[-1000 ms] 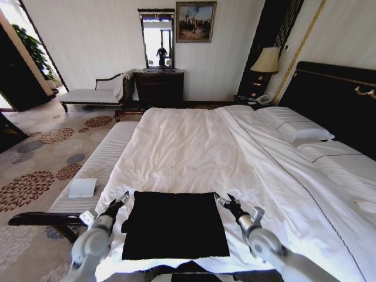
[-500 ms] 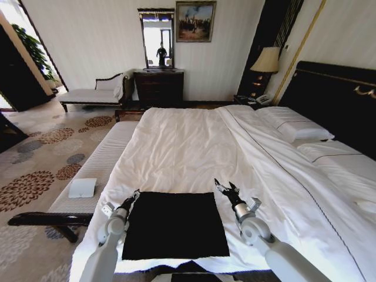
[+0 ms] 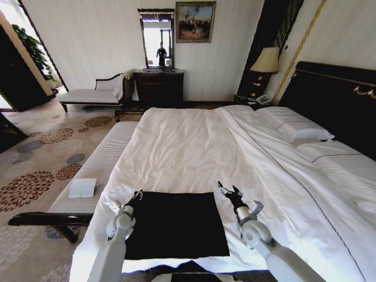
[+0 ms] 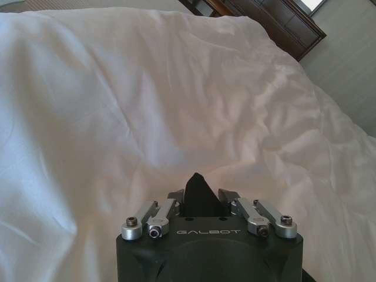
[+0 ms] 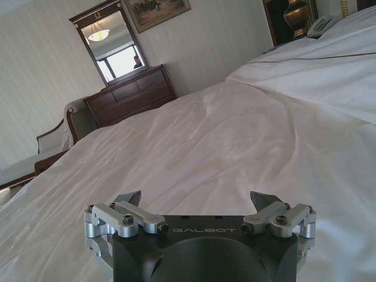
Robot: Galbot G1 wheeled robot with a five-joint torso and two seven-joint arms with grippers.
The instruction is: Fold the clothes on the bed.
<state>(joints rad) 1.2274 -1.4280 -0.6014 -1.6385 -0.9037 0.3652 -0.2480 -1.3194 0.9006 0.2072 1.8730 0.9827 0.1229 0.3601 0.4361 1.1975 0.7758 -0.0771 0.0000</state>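
Left gripper (image 3: 137, 194) down at the far left corner of the T-shirt (image 3: 175, 225), jaws closing around a peak of black cloth (image 4: 201, 197). T-shirt lying flat, folded to a dark rectangle, at the near end of the bed (image 3: 194, 147), on the white duvet. Right gripper (image 3: 228, 191) at the far right corner, jaws spread wide, holding nothing, duvet (image 5: 235, 153) stretching beyond.
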